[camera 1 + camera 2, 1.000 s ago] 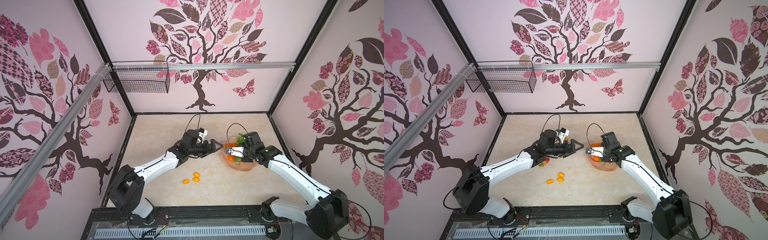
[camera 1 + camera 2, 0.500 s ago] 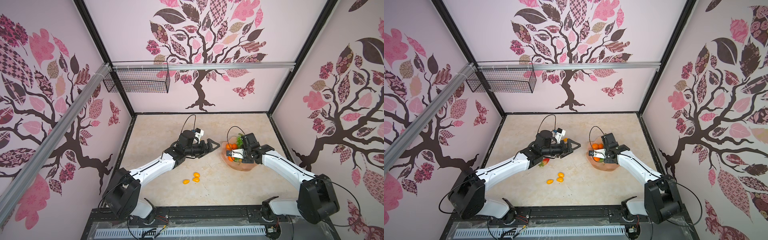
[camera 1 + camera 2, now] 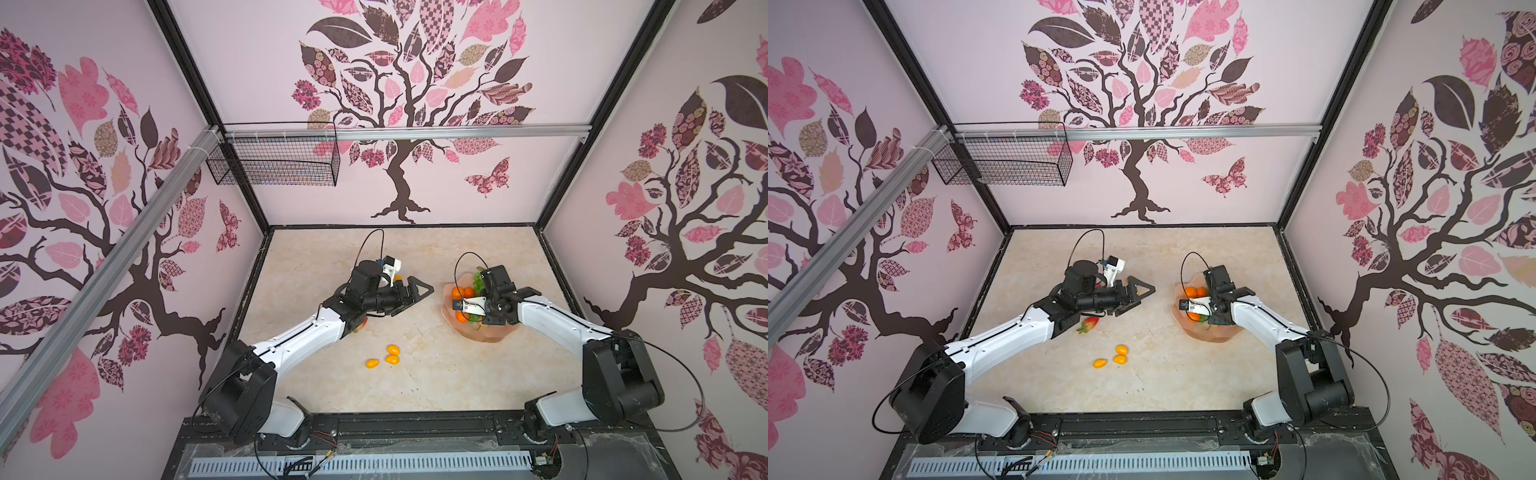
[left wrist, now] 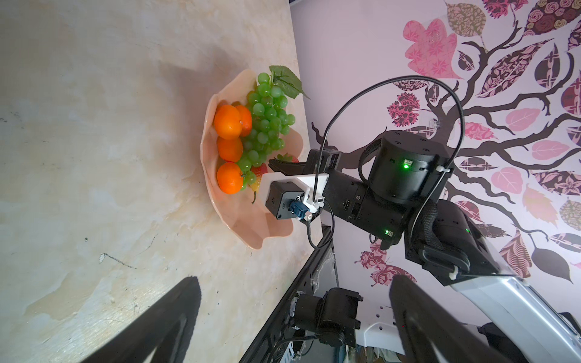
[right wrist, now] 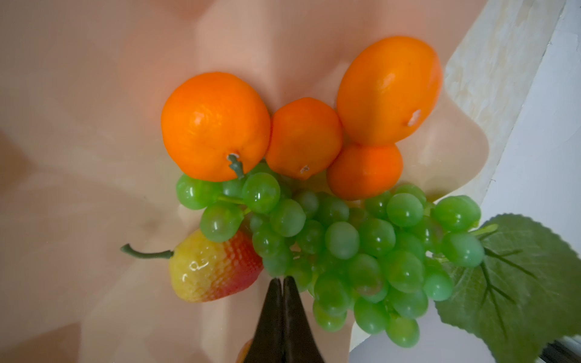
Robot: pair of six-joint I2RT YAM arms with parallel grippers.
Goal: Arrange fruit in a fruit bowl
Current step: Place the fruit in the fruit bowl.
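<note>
The peach-pink fruit bowl (image 3: 496, 333) (image 3: 1219, 333) stands right of centre in both top views. It holds several tangerines (image 5: 215, 125) (image 4: 228, 122), a green grape bunch (image 5: 345, 245) (image 4: 267, 125) and a strawberry (image 5: 213, 270). My right gripper (image 5: 283, 279) is shut and empty, its tips between that strawberry and the grapes. The left gripper (image 3: 419, 291) (image 4: 292, 327) hangs open and empty over the table, left of the bowl. Three yellow-orange ovals (image 3: 391, 359) (image 3: 1120, 360) lie on the table in front. A second strawberry (image 3: 1088, 325) lies beside the left forearm.
A black wire basket (image 3: 274, 162) hangs on the back wall at the left, high above the table. Black frame rails (image 3: 415, 419) edge the marble table (image 3: 436, 382). Patterned walls close in the left, back and right sides.
The right arm's elbow has drawn in toward the bowl while its shut gripper stayed over the fruit. The left gripper has barely moved and stays open.
</note>
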